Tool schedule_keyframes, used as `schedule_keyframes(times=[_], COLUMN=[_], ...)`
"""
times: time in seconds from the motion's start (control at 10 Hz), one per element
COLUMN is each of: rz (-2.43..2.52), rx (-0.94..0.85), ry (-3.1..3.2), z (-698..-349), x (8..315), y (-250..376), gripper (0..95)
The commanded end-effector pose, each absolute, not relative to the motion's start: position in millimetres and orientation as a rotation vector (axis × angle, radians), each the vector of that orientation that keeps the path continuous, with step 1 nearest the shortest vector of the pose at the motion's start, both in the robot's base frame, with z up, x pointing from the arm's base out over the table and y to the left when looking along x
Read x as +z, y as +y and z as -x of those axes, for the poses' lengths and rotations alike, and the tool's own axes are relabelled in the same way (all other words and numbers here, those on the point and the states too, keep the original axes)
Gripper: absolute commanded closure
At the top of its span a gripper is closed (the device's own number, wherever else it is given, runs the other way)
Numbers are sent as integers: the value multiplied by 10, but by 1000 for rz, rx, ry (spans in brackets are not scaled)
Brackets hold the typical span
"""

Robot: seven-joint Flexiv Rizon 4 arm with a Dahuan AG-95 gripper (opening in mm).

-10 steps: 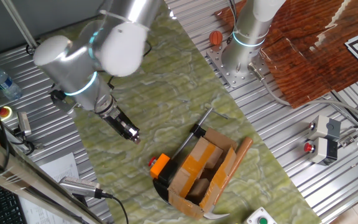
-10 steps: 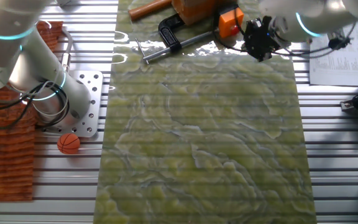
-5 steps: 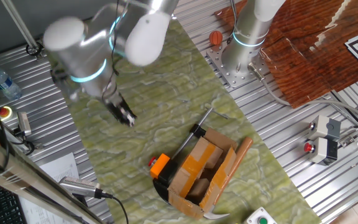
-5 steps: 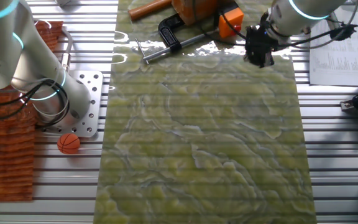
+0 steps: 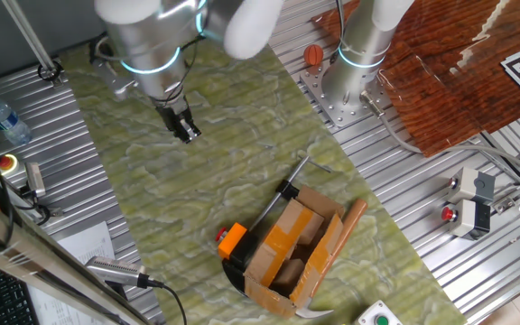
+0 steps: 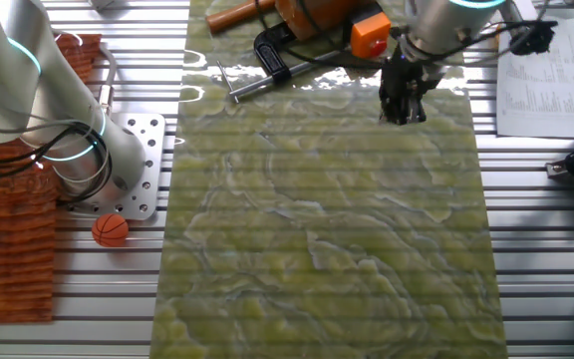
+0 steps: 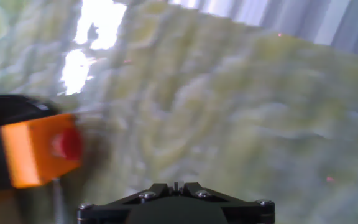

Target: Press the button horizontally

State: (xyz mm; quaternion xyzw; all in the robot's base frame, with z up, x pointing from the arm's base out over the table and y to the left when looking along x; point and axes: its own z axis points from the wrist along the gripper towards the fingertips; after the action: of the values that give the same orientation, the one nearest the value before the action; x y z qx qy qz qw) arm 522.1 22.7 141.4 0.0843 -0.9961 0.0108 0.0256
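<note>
- On the green marbled mat [image 5: 242, 181], the gripper [image 5: 186, 132] hangs above bare cloth, well apart from the button [image 5: 220, 236] and its orange housing [image 5: 233, 239].
- From the other fixed view, the gripper [image 6: 404, 108] points down at the mat [image 6: 327, 219], just below the orange housing [image 6: 370, 38] near the mat's top edge.
- The fingertips are pressed together, with nothing between them.
- Seen from the hand view, the red button [image 7: 70, 144] sits on the right face of the orange housing [image 7: 33, 152] at the left edge, blurred, with a black part above it.
- Against the housing stands an open cardboard box [image 5: 294, 248], with a black clamp [image 5: 283, 197] at its upper corner and a wooden handle [image 5: 348, 221] along its right side.
- Beside the mat, a second robot arm's base [image 5: 350, 77] is bolted to the slatted metal table [image 5: 441, 208], with a small orange ball [image 5: 312, 55] next to it.
- At the left table edge lie a water bottle [image 5: 3, 117] and some printed sheets [image 5: 79, 246].
</note>
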Motion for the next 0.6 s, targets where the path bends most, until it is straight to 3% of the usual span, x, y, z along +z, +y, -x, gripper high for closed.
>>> schedule_keyframes(times=[0.1, 0.6], rz=[-218, -80], rx=[42, 0], ry=[-3089, -3141], z=[-5171, -4942], x=[1423, 1298], y=[170, 65], gripper=[950, 950])
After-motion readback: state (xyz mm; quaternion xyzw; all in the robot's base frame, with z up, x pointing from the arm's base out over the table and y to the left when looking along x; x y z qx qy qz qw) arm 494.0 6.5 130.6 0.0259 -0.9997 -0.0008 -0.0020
